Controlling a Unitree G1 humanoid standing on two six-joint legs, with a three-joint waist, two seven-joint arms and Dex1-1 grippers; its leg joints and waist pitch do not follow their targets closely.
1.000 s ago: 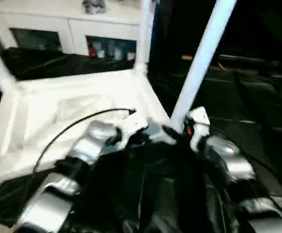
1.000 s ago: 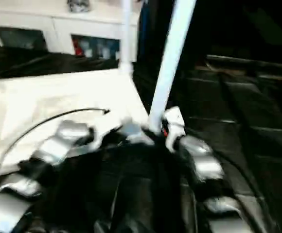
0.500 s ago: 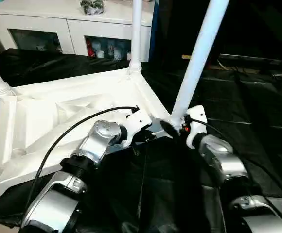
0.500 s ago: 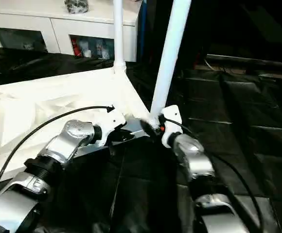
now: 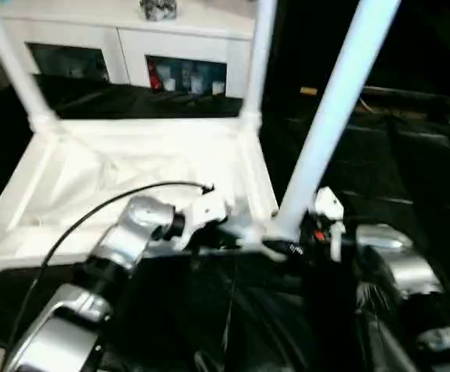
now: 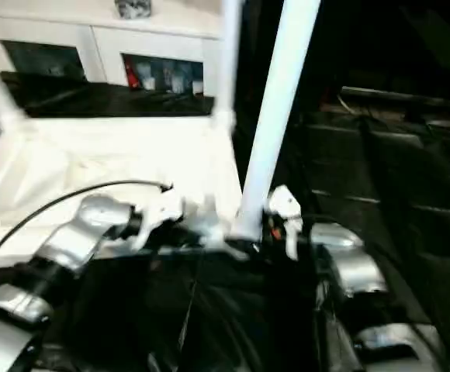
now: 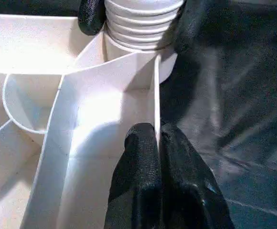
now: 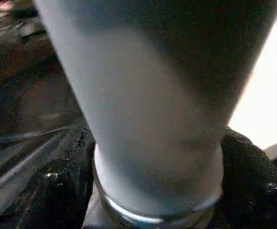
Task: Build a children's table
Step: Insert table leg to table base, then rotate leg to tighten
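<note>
The children's table top (image 5: 93, 178) lies upside down on black cloth, ribbed underside up. Two white legs stand in its far corners, one at the far left (image 5: 15, 70) and one at the far right (image 5: 257, 62). A third leg (image 5: 334, 116) rises, leaning right, from the near right corner socket (image 7: 138, 52). My right gripper (image 5: 283, 242) is at that leg's ribbed base, one black finger (image 7: 91, 16) on each side and pressed against it. My left gripper (image 7: 157, 138) is shut on the thin rim wall (image 7: 156, 95) of the top, just beside that socket.
A white cabinet with glass doors (image 5: 132, 54) stands behind the table top. Black sheeting (image 5: 396, 155) covers the surface to the right and in front. A black cable (image 5: 109, 205) arcs over my left forearm.
The head view has swung and blurred, so the whole scene sits differently. Both grippers remain at the near right corner, the left on the rim and the right at the leg's base.
</note>
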